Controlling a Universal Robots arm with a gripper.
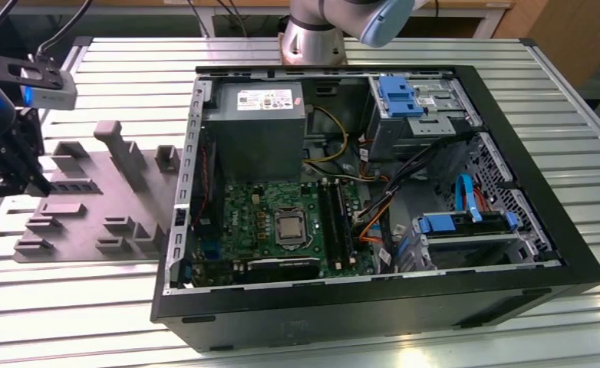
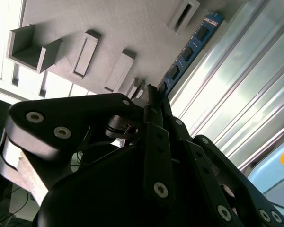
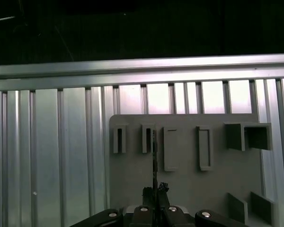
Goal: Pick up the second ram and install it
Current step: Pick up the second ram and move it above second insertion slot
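My gripper (image 2: 154,97) is shut on the second ram (image 2: 189,49), a thin blue-edged circuit stick with dark chips that sticks out past the fingertips. In the first wrist view the ram (image 3: 154,151) shows edge-on, above the grey fixture plate (image 3: 189,189) and between its slot holders, with the gripper (image 3: 155,193) closed at its near end. In the exterior view the gripper (image 1: 34,180) hangs over the far-left end of the fixture plate (image 1: 95,203), well apart from the open computer case (image 1: 382,307). The green motherboard (image 1: 248,207) with its long black slots (image 1: 336,218) lies inside the case.
The case stands on a ribbed metal table (image 1: 64,307). Inside are a grey power supply (image 1: 254,126), blue drive brackets (image 1: 403,96), cables (image 1: 382,215) and a processor socket (image 1: 288,230). Upright blocks (image 1: 126,157) rise from the fixture plate. The arm's base (image 1: 311,38) sits behind the case.
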